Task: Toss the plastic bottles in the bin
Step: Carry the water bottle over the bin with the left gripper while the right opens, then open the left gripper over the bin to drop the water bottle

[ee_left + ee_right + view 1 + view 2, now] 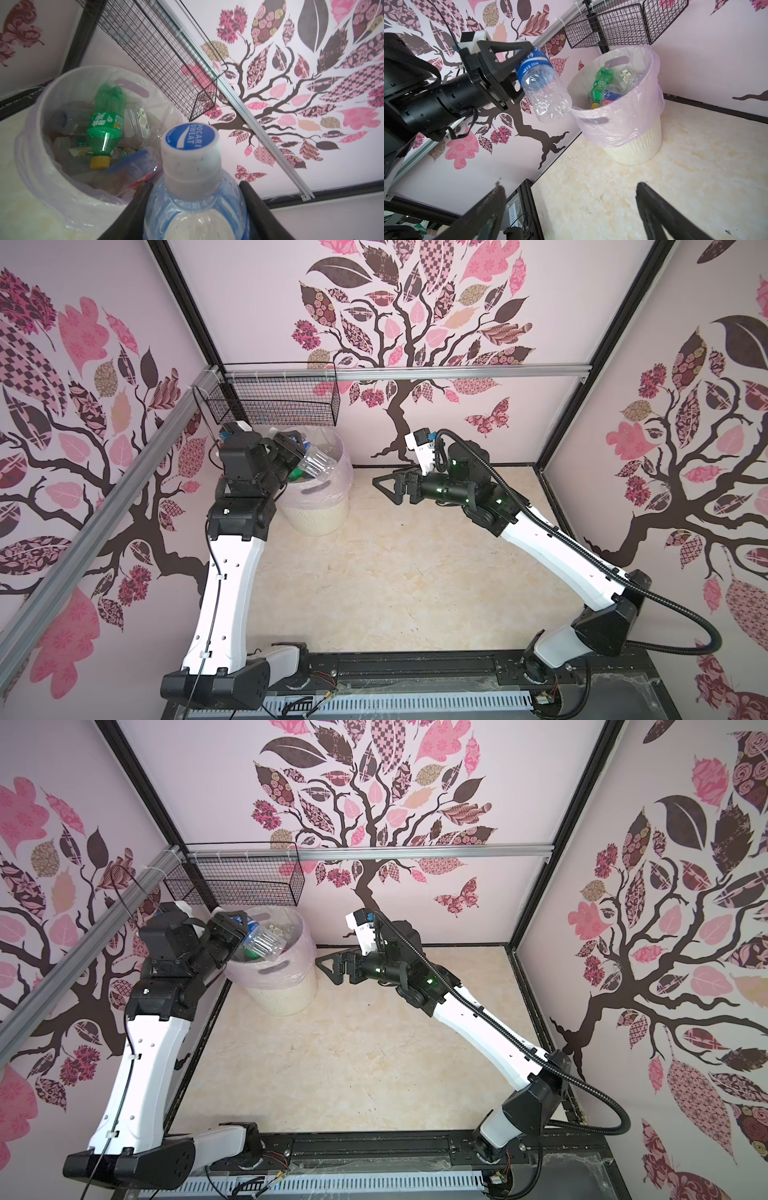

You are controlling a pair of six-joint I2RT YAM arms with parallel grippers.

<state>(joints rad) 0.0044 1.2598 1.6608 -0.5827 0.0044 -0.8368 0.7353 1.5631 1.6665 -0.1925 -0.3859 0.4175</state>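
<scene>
Your left hand (pixel 296 451) is clamped on a clear, blue-labelled bottle (pixel 319 464), gripping it at the label end, close under the cap. The bottle is tilted, with its base outward and lower than the cap. In both top views the base lies over the mouth of the bin (pixel 318 520). In the right wrist view the base hangs just beside the near rim and above it, not touching it.

The bin stands in the far left corner of the tabletop (pixel 395 572), close to both walls. Its liner (pixel 643 116) is folded down over the rim. Inside it lie a green bottle (pixel 106 120) with a yellow cap and several clear bottles (pixel 136 122).

A wire basket (pixel 278 402) hangs on the rear wall above the bin's far rim. In the top views your left wrist shows just under the basket's lower edge; how much room lies between them you cannot tell from here.

Your right hand (pixel 384 487) hovers to the right of the bin, near it but apart, pointing towards it. Its jaws stand wide apart, with only tabletop showing between them. From the bin's right side to the front edge, the tabletop shows as open cream surface.
</scene>
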